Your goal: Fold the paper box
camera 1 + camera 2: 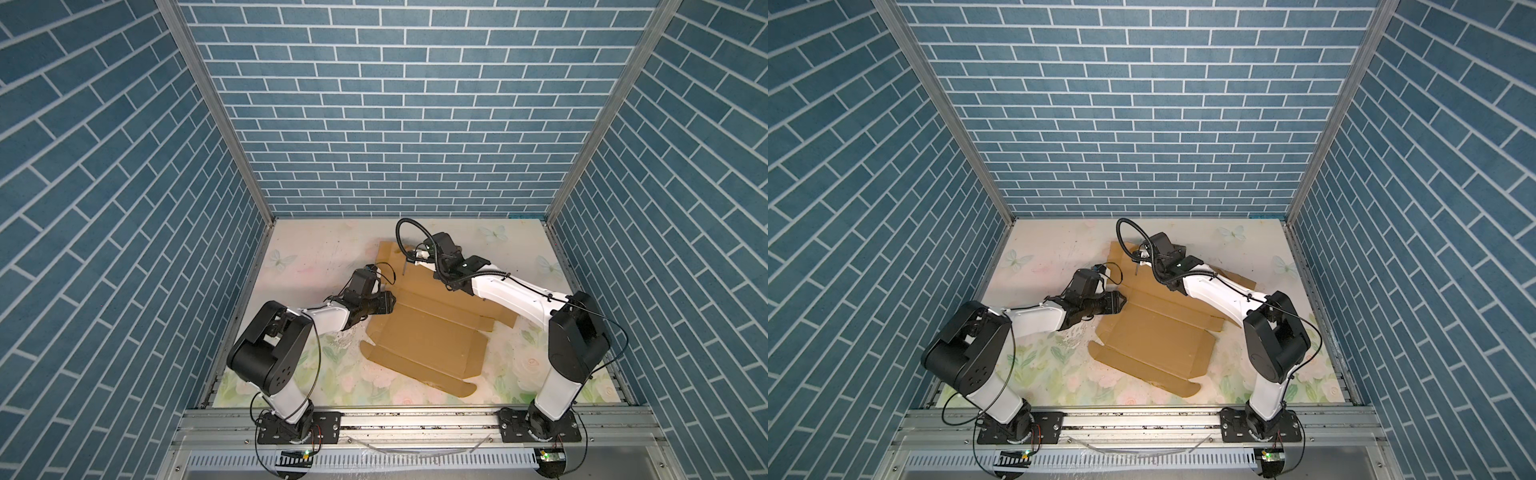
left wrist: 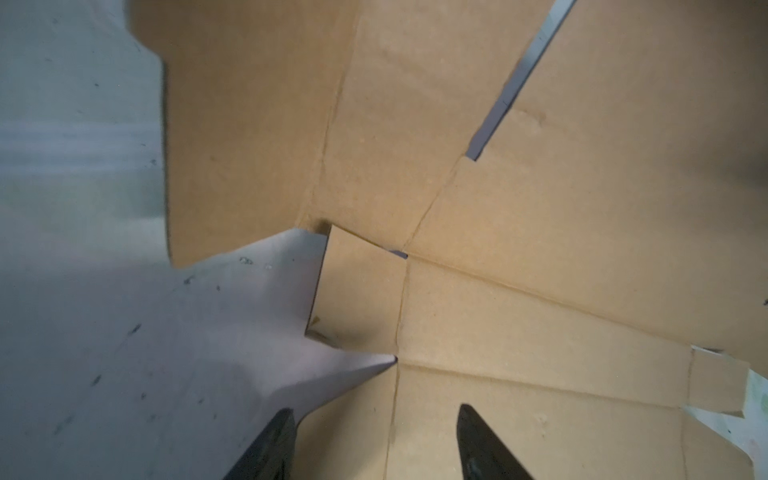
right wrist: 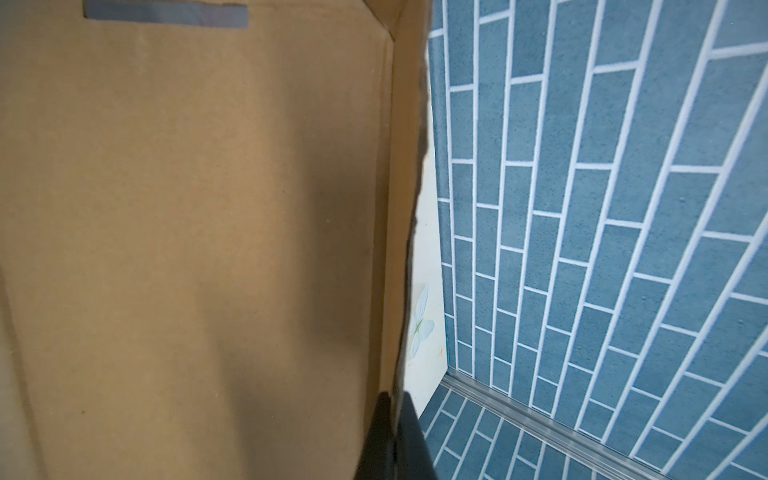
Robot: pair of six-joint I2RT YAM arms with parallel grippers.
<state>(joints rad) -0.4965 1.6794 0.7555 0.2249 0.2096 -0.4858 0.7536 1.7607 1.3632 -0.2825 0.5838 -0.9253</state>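
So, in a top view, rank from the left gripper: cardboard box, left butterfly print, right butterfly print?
1. Tan cardboard box, at the left gripper.
2. Pale left butterfly print, near left wall.
3. Pale right butterfly print, near right wall.

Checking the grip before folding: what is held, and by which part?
The right gripper pinches the paper box by a raised edge flap at its far end; the left gripper, open, holds nothing.

Light was even, bright | soft shadow lay on paper box (image 3: 324, 249) | left wrist view was blurred | top views bowed at edges
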